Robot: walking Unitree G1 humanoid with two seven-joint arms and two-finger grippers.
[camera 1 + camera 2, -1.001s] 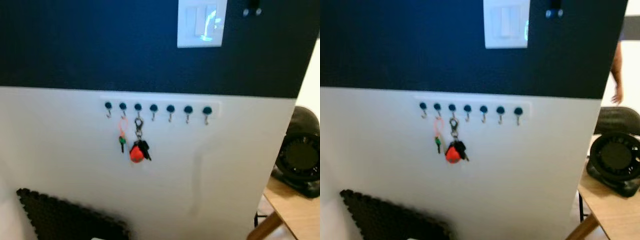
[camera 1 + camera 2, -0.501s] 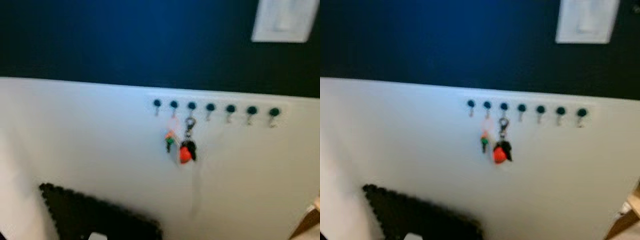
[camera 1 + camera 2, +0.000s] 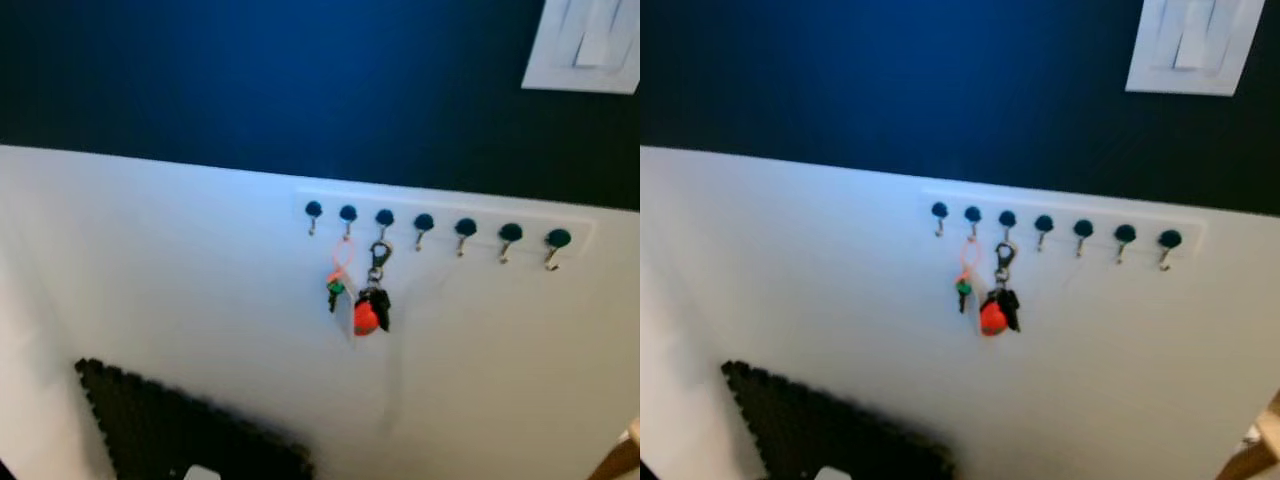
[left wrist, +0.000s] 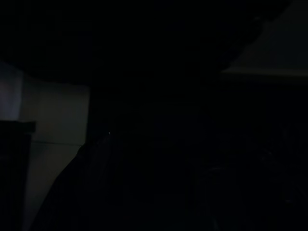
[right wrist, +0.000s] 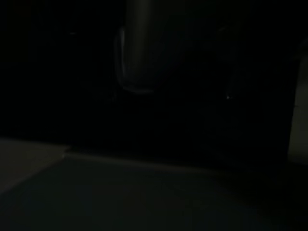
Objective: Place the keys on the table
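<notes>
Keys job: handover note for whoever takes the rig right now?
Tools: both wrist views are too dark to tell whether either tool is open or shut; both arms seem to hang idle.
Keys: two sets hang on the white rail of seven dark-knobbed hooks on the white lower wall. The small green key on an orange loop hangs from the second hook from the left; the black keys with a round red fob on a metal clip hang from the third.
Table: a sliver of wooden edge shows at lower right.
Done: nothing; no keys lifted.
Left: reach, unhook the keys, carry them to the table.
</notes>
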